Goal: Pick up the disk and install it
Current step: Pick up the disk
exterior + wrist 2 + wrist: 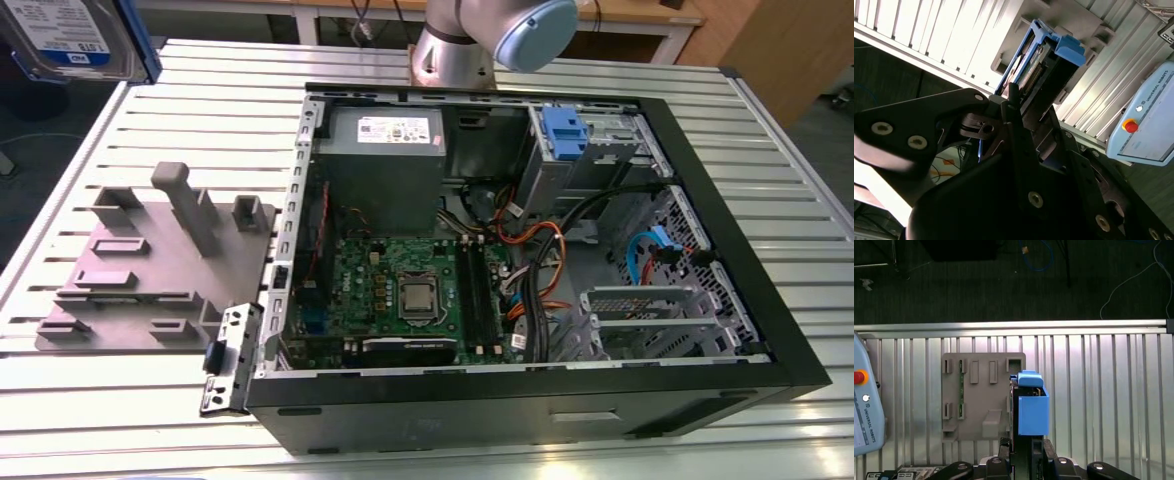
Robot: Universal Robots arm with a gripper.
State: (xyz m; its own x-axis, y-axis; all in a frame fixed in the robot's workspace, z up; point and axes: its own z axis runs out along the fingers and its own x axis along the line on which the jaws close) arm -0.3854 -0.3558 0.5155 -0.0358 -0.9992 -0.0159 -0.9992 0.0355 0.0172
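The disk [70,38], silver-grey with a white-and-blue label and blue side rails, hangs high at the exterior view's far left, above the table's back corner. In the second wrist view my gripper [1029,107] is shut on the disk [1036,62], its black fingers [1013,97] clamped on both flat faces. In the first wrist view the disk [1031,407] appears edge-on with its blue rail towards the camera. There the gripper [1024,445] holds it above the edge of a grey fixture plate [979,395].
An open computer case [781,330] lies on the slatted metal table [174,90], with a grey power-supply box [380,150] and a blue-fronted caddy [563,135] in its cage. The grey fixture plate [160,265] lies at the case's left. A teach pendant [1149,120] rests nearby.
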